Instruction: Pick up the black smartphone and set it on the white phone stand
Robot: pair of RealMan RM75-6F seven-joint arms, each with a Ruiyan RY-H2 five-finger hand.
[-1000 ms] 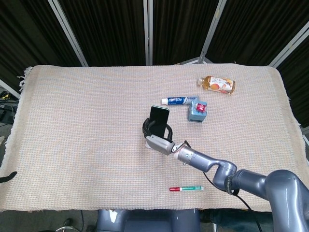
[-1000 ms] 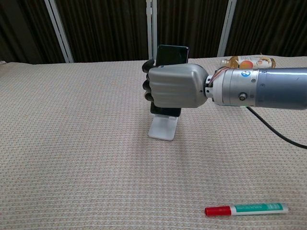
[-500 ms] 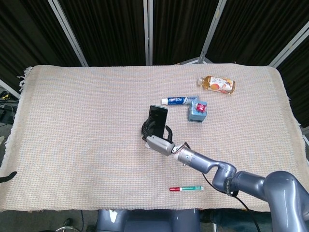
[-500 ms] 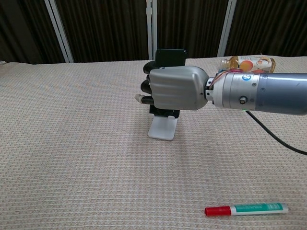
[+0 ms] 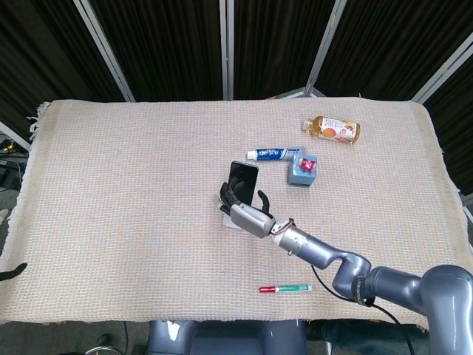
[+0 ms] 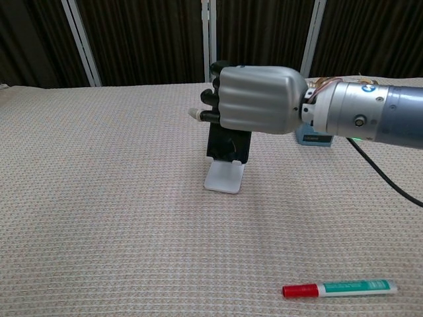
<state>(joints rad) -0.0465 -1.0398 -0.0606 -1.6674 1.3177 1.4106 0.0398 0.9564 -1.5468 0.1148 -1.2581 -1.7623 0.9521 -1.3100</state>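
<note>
The black smartphone (image 5: 242, 177) stands upright, leaning back on the white phone stand (image 6: 223, 179), and its lower half (image 6: 228, 144) shows under my right hand. That hand (image 6: 258, 99) hovers in front of the phone's upper part with its back to the chest camera. From the head view the right hand (image 5: 247, 214) sits just in front of the phone, fingers spread to either side, and I see no grip on it. One pale fingertip (image 6: 194, 113) pokes out to the left. My left hand is out of sight but for a black fingertip at the left edge of the head view.
Behind the phone lie a toothpaste tube (image 5: 275, 154), a small blue box (image 5: 301, 170) and an orange drink bottle (image 5: 331, 129). A red-capped marker (image 6: 339, 288) lies near the front edge. The woven cloth (image 5: 111, 192) covers the whole table.
The right hand spread its fingers wider by the phone, which was already on the stand. It has since risen while the phone stays put.
</note>
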